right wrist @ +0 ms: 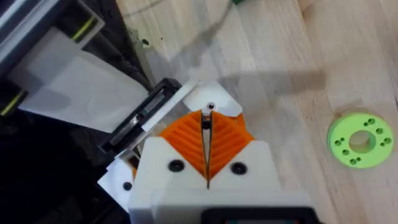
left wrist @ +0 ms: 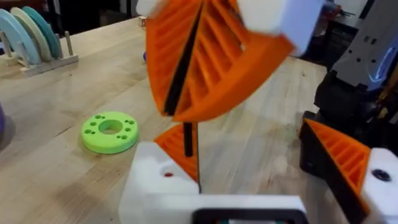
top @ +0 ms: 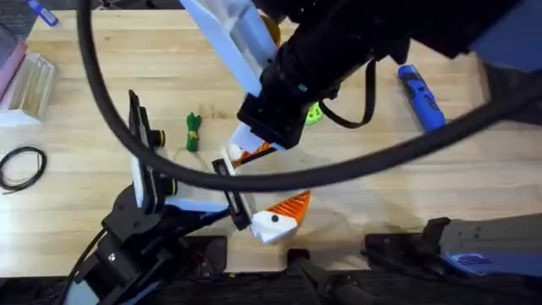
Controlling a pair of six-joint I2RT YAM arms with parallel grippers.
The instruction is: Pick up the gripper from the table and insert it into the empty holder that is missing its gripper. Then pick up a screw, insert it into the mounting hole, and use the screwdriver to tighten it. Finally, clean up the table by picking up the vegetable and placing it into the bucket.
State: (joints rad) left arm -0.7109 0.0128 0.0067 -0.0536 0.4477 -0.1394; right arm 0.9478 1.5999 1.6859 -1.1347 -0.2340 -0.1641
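Though seemingly seated already in the white holder [left wrist: 155, 186], the orange gripper [left wrist: 177, 146] wants fixing yet; puts the screw step in hand, by this reading. Directly above the holder, right gripper [right wrist: 207, 118] clenched, orange pads [left wrist: 217, 68] pressed on what looks like a thin dark screw [right wrist: 210, 107]. Left gripper [left wrist: 249, 171] spread wide. Calls next for lowering straight into the holder's mounting hole [left wrist: 168, 174], then fetching the screwdriver [top: 421, 96], well apart from the holder; vegetable [top: 193, 131] near it, untouched.
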